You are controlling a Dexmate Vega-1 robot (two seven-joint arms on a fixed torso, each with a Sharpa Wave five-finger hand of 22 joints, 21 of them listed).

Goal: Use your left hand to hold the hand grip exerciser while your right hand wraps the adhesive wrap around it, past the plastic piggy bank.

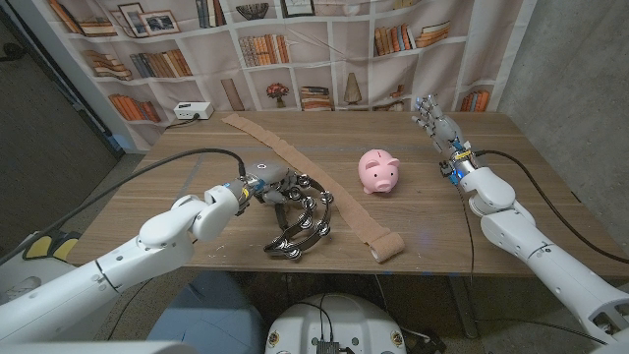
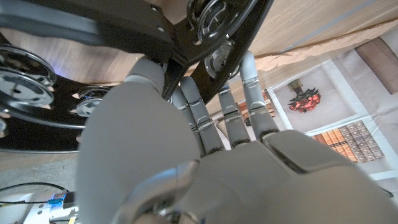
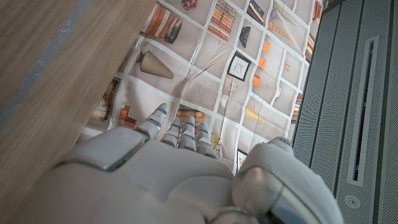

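Black tambourine [image 1: 300, 221] lies low in the middle, left hand [image 1: 270, 184] fingers clamped on it. Right hand [image 1: 432, 118], upper right, fingers apart. Next: reach past pig [image 1: 379, 170] for wrap [image 1: 383, 246].

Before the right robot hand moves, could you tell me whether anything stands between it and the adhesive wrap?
Yes: the piggy bank stands between the right robot hand and the adhesive wrap.
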